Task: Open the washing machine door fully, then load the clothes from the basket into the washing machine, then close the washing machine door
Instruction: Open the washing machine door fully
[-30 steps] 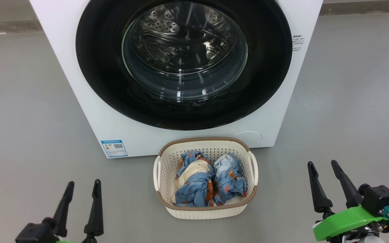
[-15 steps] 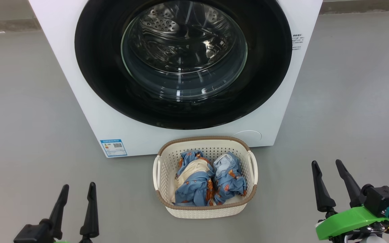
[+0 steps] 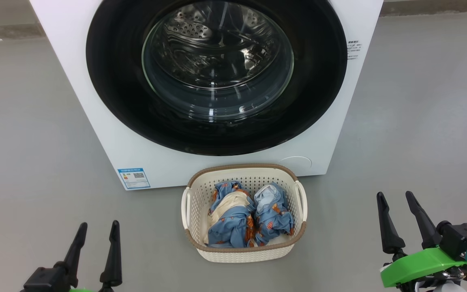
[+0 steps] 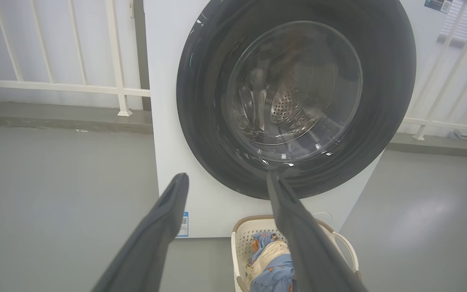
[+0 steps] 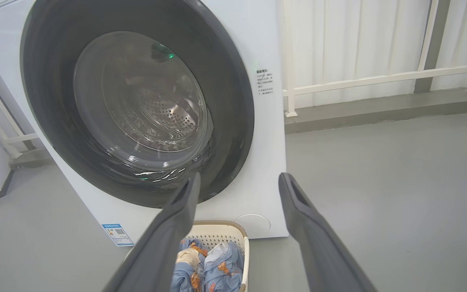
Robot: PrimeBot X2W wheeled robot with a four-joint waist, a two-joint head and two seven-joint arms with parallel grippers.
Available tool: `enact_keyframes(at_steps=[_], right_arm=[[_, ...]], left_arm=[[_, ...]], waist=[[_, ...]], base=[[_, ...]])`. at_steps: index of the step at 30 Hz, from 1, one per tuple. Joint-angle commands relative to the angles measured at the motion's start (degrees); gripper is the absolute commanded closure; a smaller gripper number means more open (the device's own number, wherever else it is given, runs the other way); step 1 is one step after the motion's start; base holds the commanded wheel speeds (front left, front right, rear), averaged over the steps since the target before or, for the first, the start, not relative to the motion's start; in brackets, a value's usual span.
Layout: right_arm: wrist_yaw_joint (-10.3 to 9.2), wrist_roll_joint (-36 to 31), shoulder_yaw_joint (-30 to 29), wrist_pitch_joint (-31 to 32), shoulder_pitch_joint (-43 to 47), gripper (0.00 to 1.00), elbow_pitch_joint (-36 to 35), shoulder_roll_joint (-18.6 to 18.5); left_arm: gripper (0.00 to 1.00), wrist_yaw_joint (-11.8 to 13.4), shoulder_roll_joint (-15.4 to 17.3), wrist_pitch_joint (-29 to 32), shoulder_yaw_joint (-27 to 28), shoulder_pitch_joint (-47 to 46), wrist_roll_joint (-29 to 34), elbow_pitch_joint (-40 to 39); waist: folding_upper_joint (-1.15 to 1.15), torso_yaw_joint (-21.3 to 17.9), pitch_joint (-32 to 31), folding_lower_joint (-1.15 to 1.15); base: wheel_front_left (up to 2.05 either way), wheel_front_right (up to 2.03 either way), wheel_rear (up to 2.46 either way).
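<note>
The white washing machine (image 3: 95, 134) stands ahead with its round black-rimmed door (image 3: 112, 81) closed flat against the front, steel drum visible through the glass. On the floor before it sits the cream basket (image 3: 243, 253) holding two bundles of light blue printed clothes (image 3: 249, 217). My left gripper (image 3: 98, 228) is open at the lower left, well left of the basket. My right gripper (image 3: 395, 196) is open at the lower right, right of the basket. Both are empty. The door (image 4: 201, 121) (image 5: 43, 93) and basket (image 4: 345, 239) (image 5: 217, 231) also appear in the wrist views, beyond the left gripper (image 4: 225, 180) and the right gripper (image 5: 237, 180).
Grey floor (image 3: 35, 142) surrounds the machine on both sides. A white railing (image 4: 67, 87) and a low kerb run behind it. A blue label (image 3: 133, 178) marks the machine's lower left corner, a round cap (image 3: 296, 162) the lower right.
The head view has shifted slightly, so the machine and basket sit a little further left. Both grippers stay open and low; the left one shifts slightly in view.
</note>
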Motion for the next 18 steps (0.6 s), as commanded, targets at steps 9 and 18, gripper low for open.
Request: enact_keyframes(at_steps=[9,18], right_arm=[[0.33,-0.6,0.8,-0.7,-1.3,0.00,-1.9,-0.2],[0.33,-0.6,0.7,-0.7,-1.5,0.00,-2.0,-0.1]], left_arm=[[0.00,0.0,1.2,-0.6,2.1,-2.9,0.9,-1.1],[0.00,0.0,1.2,-0.6,1.9,-3.2,0.6,-1.0]], waist=[[0.00,-0.3,0.7,0.00],[0.00,-0.6,1.1,0.00]], base=[[0.68,0.68,-1.37],[1.21,1.21,-2.43]])
